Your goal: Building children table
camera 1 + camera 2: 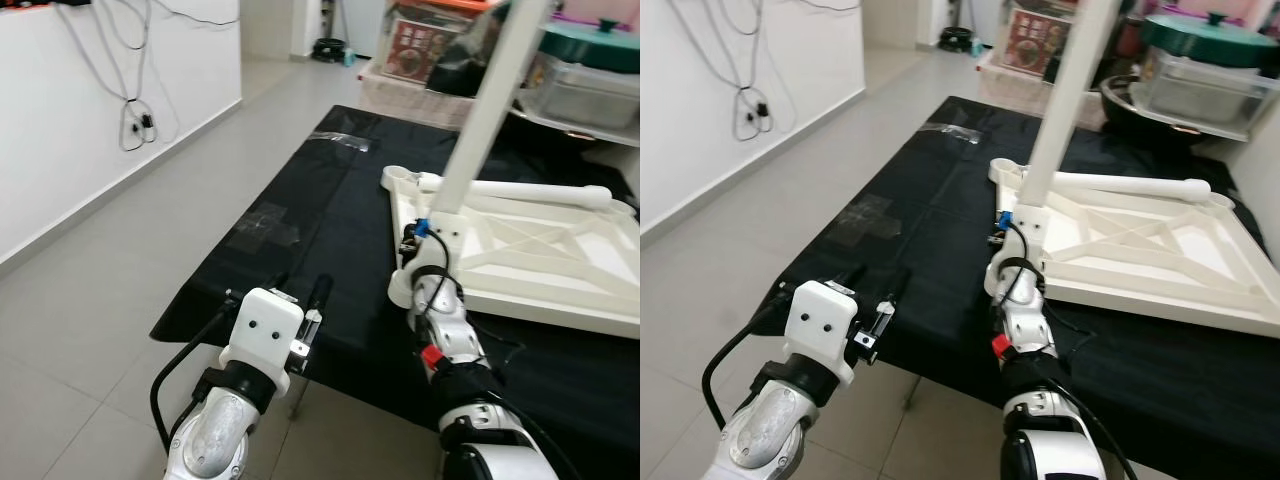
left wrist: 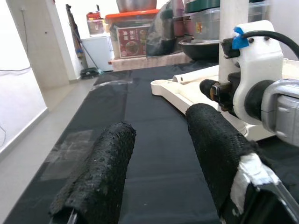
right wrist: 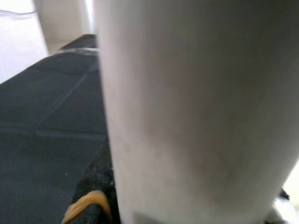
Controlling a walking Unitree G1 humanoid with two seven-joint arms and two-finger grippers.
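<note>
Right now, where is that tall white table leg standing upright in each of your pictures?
Left eye: tall white plastic table leg rises right of centre.
Right eye: centre, leaning to the top.
Left wrist: upper right, behind the right claw.
Right wrist: close up, across most of the frame.
Shared landmark: black cloth.

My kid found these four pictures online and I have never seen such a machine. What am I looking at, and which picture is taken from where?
This is a humanoid robot putting together a child's table. The two wide pictures come from cameras in its head, looking down at its own silver arms. The other two come from a camera on each wrist.

On the black work surface lies the white tabletop, upside down, with one loose leg resting across it. The right gripper is clamped on a second white leg, standing upright at the tabletop's near corner; up close, that leg is the big pale shape in the right wrist picture. The left gripper is open and holds nothing, hovering over the black surface.
</note>
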